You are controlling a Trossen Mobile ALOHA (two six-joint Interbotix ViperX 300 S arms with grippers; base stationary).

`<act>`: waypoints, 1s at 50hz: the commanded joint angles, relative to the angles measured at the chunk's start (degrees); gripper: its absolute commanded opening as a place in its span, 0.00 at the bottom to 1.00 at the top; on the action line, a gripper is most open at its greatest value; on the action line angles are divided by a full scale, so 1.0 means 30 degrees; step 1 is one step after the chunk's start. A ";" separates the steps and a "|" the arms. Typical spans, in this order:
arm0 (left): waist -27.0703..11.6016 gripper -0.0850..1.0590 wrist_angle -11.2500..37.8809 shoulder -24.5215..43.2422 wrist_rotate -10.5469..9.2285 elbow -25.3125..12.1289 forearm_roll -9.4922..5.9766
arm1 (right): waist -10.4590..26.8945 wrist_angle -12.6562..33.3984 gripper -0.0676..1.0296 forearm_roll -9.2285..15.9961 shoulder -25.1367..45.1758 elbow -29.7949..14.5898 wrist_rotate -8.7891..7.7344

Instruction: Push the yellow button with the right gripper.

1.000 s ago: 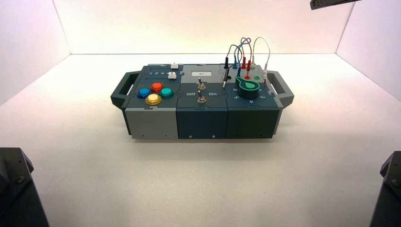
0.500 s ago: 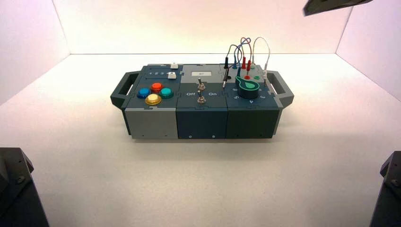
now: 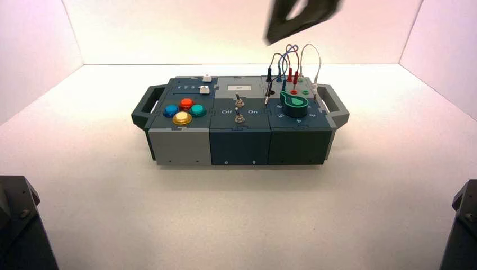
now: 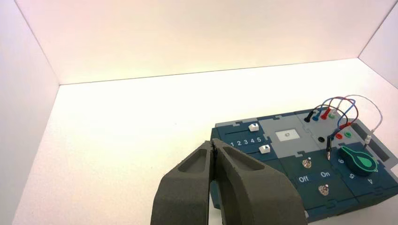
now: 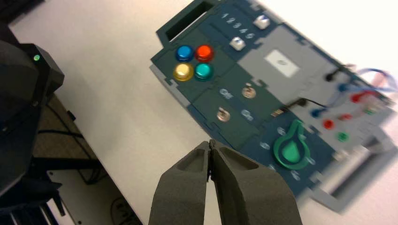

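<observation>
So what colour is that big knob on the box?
Green, the knob; right wrist view shows it best.

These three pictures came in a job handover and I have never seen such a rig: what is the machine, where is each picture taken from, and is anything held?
It is a two-armed robot standing still before a practice box on a white table. The high view looks down from above and behind the arms. The other two come from cameras on the wrists.

The box bears four round buttons, among them the yellow button, plus two white sliders, two toggle switches marked Off and On, a green knob and looped wires.

The right end effector is up in the air, looking down on the box; its arm shows as the dark shape at the top of the high view. The left end effector waits off the box's button end. Both are shut to a point and hold nothing. The yellow button is untouched.
</observation>
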 commanded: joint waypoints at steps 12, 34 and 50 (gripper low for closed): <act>0.0088 0.05 -0.0146 0.0059 -0.0029 -0.0234 0.0000 | 0.1846 0.0908 0.04 0.0381 0.7383 -0.5801 -0.0029; 0.0088 0.05 -0.0088 -0.0176 -0.0029 -0.0234 0.0000 | 0.1816 0.3486 0.04 0.0381 1.2422 -1.0400 -0.0088; 0.0088 0.05 -0.0088 -0.0498 -0.0029 -0.0234 0.0000 | 0.1758 0.3721 0.04 0.0381 1.3740 -1.1250 -0.0029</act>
